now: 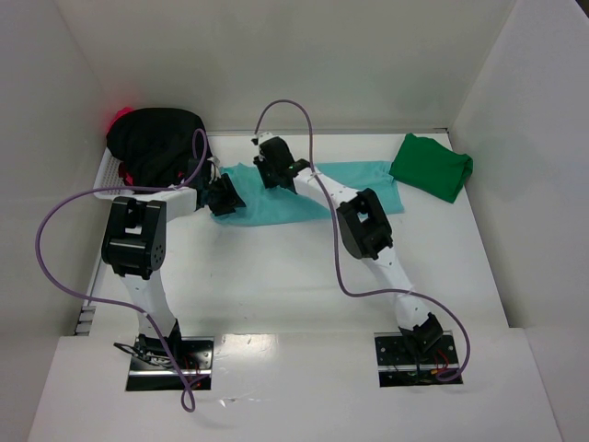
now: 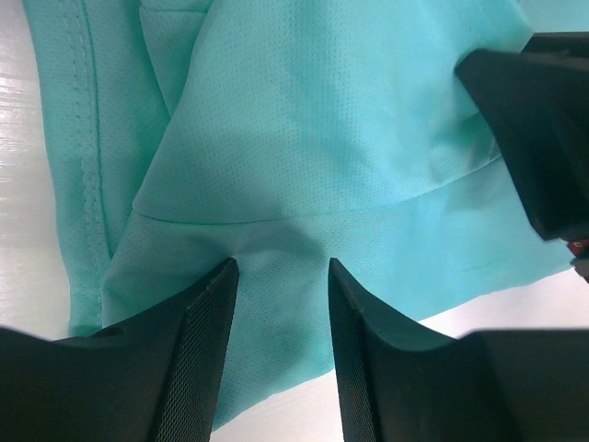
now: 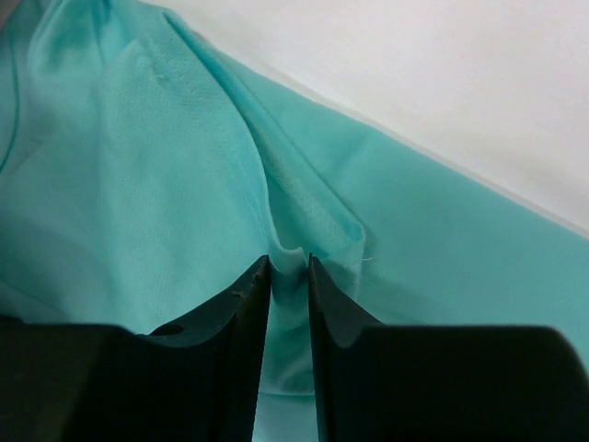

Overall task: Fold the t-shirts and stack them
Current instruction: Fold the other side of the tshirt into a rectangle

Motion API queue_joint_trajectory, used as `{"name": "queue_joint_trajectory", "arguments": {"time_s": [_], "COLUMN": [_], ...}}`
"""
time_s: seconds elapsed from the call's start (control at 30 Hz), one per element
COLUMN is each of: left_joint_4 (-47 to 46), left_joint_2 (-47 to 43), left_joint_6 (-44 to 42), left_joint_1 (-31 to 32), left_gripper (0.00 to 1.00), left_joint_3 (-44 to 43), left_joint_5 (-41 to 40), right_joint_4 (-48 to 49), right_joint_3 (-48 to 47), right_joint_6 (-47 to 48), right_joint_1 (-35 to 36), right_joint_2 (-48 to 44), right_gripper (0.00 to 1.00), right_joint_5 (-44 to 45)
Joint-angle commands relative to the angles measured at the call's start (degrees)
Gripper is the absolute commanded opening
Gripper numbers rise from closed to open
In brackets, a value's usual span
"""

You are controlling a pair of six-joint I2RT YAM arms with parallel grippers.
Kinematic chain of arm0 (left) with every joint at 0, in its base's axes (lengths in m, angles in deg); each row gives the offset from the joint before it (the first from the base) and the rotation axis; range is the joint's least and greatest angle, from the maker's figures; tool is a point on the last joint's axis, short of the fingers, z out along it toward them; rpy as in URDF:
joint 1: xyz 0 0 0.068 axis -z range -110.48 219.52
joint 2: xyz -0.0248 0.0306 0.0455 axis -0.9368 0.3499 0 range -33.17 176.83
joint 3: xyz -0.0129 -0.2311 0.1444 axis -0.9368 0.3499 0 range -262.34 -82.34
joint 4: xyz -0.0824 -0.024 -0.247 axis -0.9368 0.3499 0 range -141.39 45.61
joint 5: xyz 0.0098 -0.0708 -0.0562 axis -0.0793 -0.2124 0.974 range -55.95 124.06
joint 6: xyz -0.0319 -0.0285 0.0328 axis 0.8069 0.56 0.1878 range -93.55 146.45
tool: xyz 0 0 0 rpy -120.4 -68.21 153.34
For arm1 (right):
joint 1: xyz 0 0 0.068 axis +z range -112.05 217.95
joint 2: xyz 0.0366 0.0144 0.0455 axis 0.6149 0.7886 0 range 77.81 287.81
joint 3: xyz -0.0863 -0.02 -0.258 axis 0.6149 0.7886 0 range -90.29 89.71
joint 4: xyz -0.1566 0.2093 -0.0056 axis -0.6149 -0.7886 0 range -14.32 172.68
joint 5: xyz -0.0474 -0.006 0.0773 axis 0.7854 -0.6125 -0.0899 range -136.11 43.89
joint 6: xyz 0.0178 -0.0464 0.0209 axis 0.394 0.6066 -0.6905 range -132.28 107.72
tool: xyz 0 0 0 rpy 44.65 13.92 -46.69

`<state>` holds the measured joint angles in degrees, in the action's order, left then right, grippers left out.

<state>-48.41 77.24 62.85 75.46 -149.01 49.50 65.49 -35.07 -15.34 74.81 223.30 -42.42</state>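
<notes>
The light teal t-shirt (image 1: 354, 175) lies spread across the back middle of the table. My left gripper (image 1: 224, 196) is at its left end. In the left wrist view (image 2: 281, 267) its jaws stand apart, with the fingertips down on the teal cloth (image 2: 304, 120) near its edge. My right gripper (image 1: 274, 166) is at the shirt's back edge. In the right wrist view (image 3: 289, 260) it is shut on a raised fold of the teal cloth (image 3: 120, 166). The dark green t-shirt (image 1: 433, 166) lies folded at the back right. The black t-shirt (image 1: 156, 143) is heaped at the back left, with a bit of red-pink cloth (image 1: 120, 118) behind it.
The black heap sits on a white basket (image 1: 109, 175) against the left wall. White walls close in the table on the left, back and right. The right gripper's dark body (image 2: 543, 138) shows at the right of the left wrist view. Purple cables loop over both arms.
</notes>
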Motion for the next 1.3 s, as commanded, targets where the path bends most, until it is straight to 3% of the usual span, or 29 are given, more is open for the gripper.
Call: {"name": "queue_joint_trajectory", "arguments": {"time_s": [0.0, 0.2, 0.37, 0.67, 0.73, 0.87, 1.0, 1.17, 1.27], "left_joint_4": [1.5, 1.8, 2.8, 9.1, 9.3, 10.1, 9.0, 7.0, 6.5], "left_joint_2": [1.9, 1.9, 1.4, -6.7, -9.9, -14.9, -20.1, -24.9, -26.5], "left_joint_6": [-0.8, -0.8, -1.4, -5.4, -5.4, -4.7, -3.3, -1.6, -1.6], "left_joint_1": [0.0, 0.0, 0.0, 0.0, 0.0, 0.0, 0.0, 0.0, 0.0], "left_gripper": [0.52, 0.52, 0.53, 0.78, 0.81, 0.86, 0.86, 0.86, 0.86], "left_joint_3": [-0.6, -0.1, -0.1, -5.7, -6.4, -3.6, 1.7, 6.6, 8.4], "left_joint_5": [0.0, 0.0, 0.0, -1.6, -2.7, -3.1, -2.5, 0.0, 1.1], "right_joint_4": [0.6, 0.6, -0.3, -0.7, -0.7, 0.3, 3.1, 2.6, 2.1], "right_joint_3": [-3.3, -5.3, -7.6, -5.4, -2.4, 6.2, 22.6, 36.0, 41.5], "right_joint_6": [-0.8, -3.0, -4.6, -7.6, -7.6, -10.0, -12.1, -12.1, -9.8], "right_joint_1": [-0.1, -2.4, -4.3, -6.5, -7.0, -8.8, -12.4, -17.8, -19.8], "right_joint_2": [1.1, 2.2, 3.2, -8.7, -13.9, -23.1, -32.0, -39.2, -42.0], "right_gripper": [0.27, 0.26, 0.33, 0.57, 0.67, 0.76, 0.77, 0.77, 0.86], "right_joint_5": [4.7, 6.2, 6.5, 6.0, 6.8, 6.8, 5.0, 3.1, 3.3]}}
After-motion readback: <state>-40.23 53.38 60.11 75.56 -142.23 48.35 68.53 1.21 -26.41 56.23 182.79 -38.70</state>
